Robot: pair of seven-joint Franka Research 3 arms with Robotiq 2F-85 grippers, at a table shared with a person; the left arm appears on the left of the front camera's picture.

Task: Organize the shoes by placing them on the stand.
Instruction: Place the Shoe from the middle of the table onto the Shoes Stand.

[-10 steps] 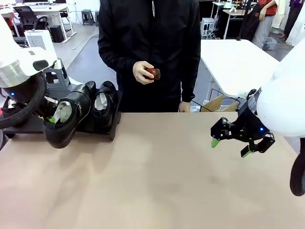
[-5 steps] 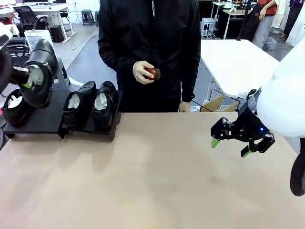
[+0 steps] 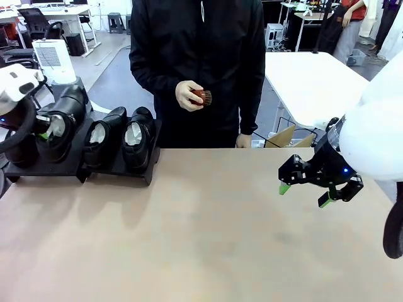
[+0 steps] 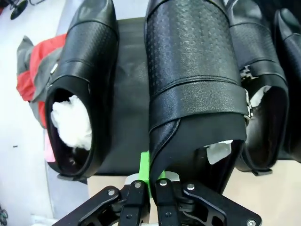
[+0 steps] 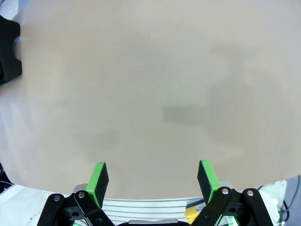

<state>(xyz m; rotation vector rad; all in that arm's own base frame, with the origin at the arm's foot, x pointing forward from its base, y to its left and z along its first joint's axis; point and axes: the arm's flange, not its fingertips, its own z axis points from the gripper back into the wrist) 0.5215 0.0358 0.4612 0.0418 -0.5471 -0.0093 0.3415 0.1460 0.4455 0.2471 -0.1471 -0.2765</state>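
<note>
Front view: our left gripper point(image 3: 43, 134) holds a black dress shoe point(image 3: 60, 123) over the stand point(image 3: 110, 168) at the desk's point(image 3: 201, 239) far left, beside two seated shoes point(image 3: 119, 138).

Left wrist view: jaws clenched on the shoe's heel rim, above the stand.

Right wrist view: our right gripper point(image 5: 153, 181) hangs released over bare desk.

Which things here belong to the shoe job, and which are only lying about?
Belong to the job:
- held shoe, heel rim pinched in the left gripper
- three other shoes
- stand

Only lying about:
- small reddish thing in the person's hand
- cardboard box beyond the table
</note>
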